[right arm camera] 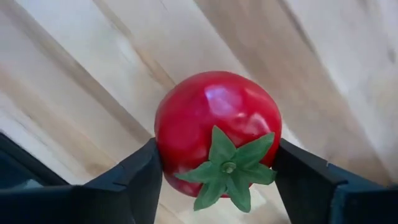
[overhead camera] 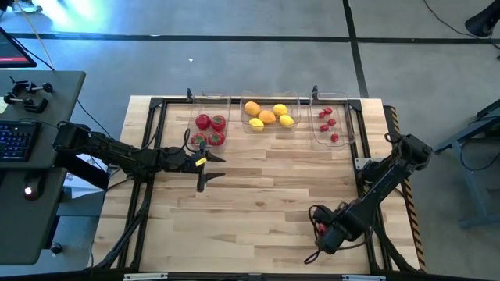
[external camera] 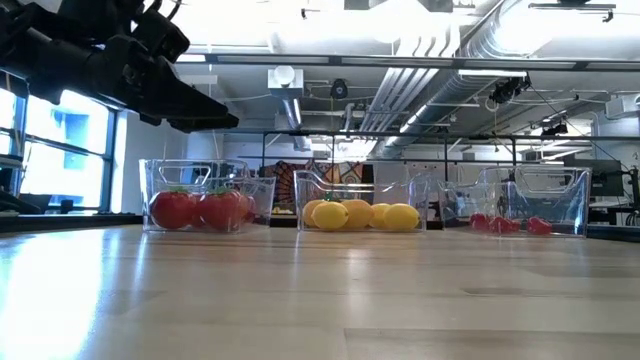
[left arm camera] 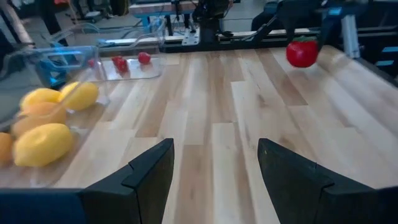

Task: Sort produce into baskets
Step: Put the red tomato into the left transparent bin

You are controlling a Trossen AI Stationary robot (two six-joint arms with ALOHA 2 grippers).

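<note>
Tomato (right arm camera: 214, 140) pinched in right claw (right arm camera: 216, 163) low nr table front; left claw (left arm camera: 214, 171) spread, level.

You have a pale wooden worktop (overhead camera: 258, 195) of butcher-block planks, with a black metal frame (overhead camera: 156, 105) running along its far edge and down both sides. Off its left edge stands a grey desk (overhead camera: 47, 117) carrying a blue-lit keyboard (overhead camera: 16, 140). Looking level across the worktop, you see ceiling ducts (external camera: 470, 50) and a window (external camera: 60, 150).
</note>
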